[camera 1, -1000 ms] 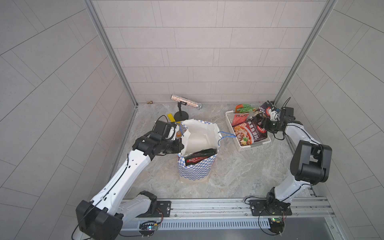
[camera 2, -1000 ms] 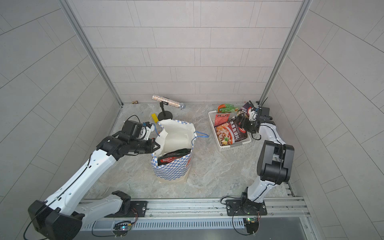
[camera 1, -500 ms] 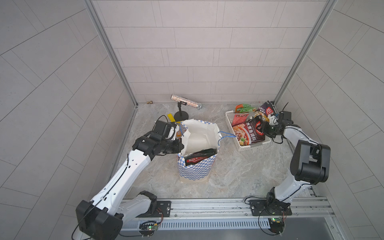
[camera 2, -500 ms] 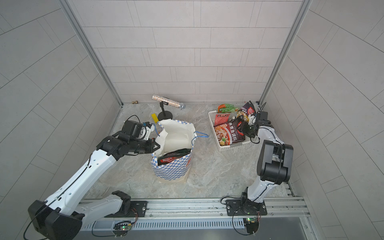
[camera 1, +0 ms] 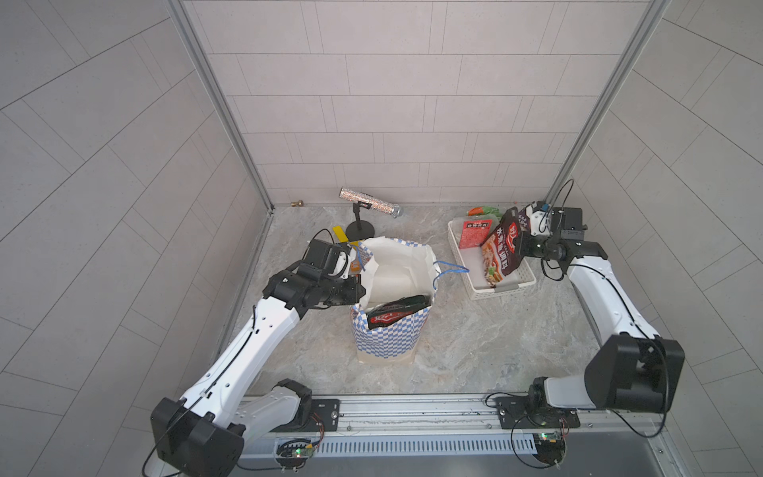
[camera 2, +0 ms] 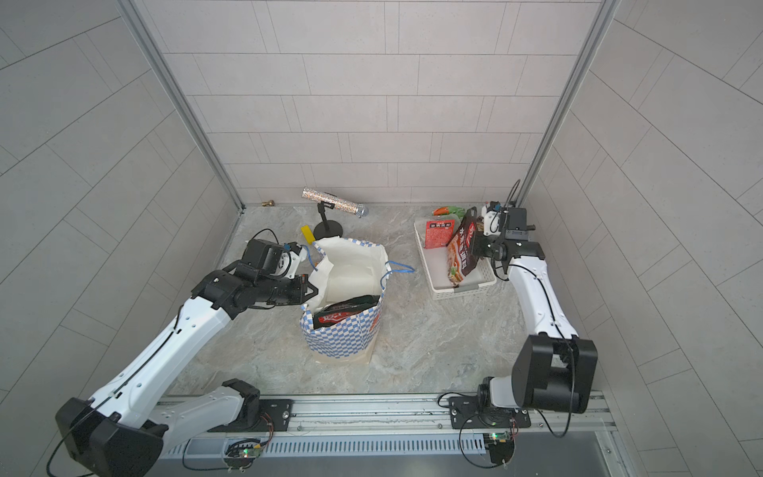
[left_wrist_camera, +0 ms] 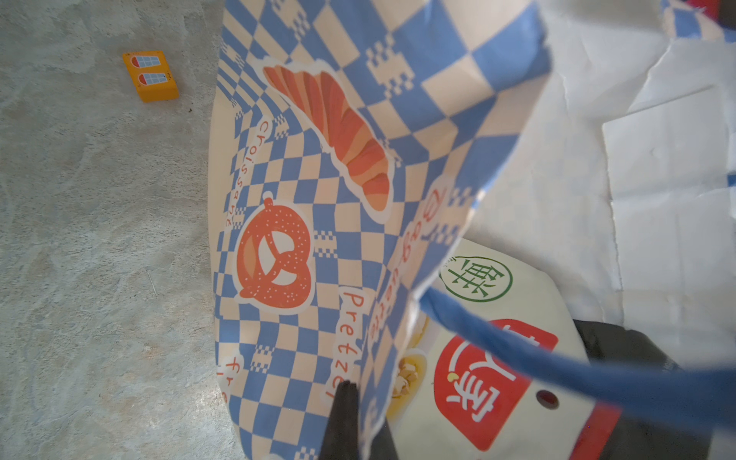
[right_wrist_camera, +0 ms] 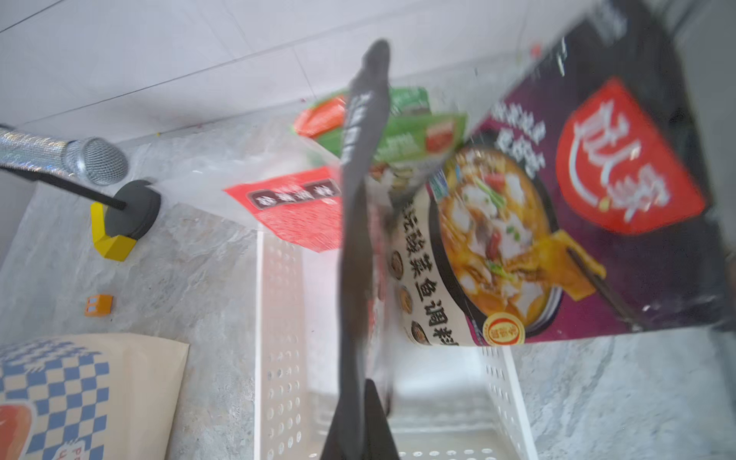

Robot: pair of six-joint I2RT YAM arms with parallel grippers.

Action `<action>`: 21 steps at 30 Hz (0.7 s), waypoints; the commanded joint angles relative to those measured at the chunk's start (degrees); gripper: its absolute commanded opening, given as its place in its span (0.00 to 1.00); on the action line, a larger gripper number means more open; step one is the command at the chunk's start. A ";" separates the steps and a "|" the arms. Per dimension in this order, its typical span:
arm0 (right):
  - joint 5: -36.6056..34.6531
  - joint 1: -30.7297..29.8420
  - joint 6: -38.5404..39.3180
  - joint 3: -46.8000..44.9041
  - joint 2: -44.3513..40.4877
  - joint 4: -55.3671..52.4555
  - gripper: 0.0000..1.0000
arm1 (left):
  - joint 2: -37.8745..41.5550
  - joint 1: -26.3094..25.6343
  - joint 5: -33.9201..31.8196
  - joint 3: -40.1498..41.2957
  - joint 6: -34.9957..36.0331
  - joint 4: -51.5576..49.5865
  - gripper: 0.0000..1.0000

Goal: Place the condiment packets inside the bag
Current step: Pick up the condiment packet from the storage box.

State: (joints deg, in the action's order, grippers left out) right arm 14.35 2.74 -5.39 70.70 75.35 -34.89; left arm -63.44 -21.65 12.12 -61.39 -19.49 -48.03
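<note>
**Step in hand: lifting one condiment packet out.** The right jaws are clamped on the upper edge of a dark maroon packet (camera 1: 501, 258). It stands on edge, tilted, with its lower end in the white basket (camera 1: 505, 290). A red packet (camera 1: 475, 233) and a green packet (camera 1: 481, 211) also lie in the basket. The left jaws are clamped on the rim of the bag (camera 1: 388, 336) and hold its mouth open. A dark packet (camera 1: 397, 313) already leans inside at the near rim.

**Procedure:**
1. Raise the packet clear of the basket wall before traversing.
2. Carry it edge-down over the white interior, behind the leaning packet.
3. Release only once its lower edge is below the rim.
4. Keep the left grip steady, because the paper wall probably buckles if pulled.

**Change from one second ago:** the right jaws, then apart at the basket's far end, are now closed, and the maroon packet stands steeper. The left arm and the bag are unchanged.
</note>
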 commanded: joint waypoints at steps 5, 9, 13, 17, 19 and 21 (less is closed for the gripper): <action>-20.74 -10.77 16.79 5.47 -13.47 1.12 0.00 | -0.61 -0.03 -1.85 1.00 0.78 -1.50 0.00; -23.27 -15.29 22.52 8.72 -18.36 3.66 0.00 | -0.58 -0.04 -1.82 1.00 0.81 -1.46 0.00; -20.36 -18.80 26.76 13.19 -19.96 6.97 0.00 | -0.74 -0.02 -1.91 0.92 0.76 -1.53 0.00; -14.12 -22.41 28.14 17.85 -19.52 9.81 0.00 | -0.77 -0.02 -2.07 0.96 0.77 -1.55 0.00; -11.04 -24.16 27.96 19.60 -19.06 12.11 0.00 | -0.79 -0.02 -2.14 1.00 0.78 -1.58 0.00; -8.41 -25.56 26.89 21.63 -17.95 13.84 0.00 | -0.88 0.02 -2.00 1.00 0.76 -1.56 0.00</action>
State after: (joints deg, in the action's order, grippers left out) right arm 1.32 -21.56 21.54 89.10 56.88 -29.32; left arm -63.44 -21.65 12.03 -61.39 -19.49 -48.05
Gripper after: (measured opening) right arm 0.043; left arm 0.067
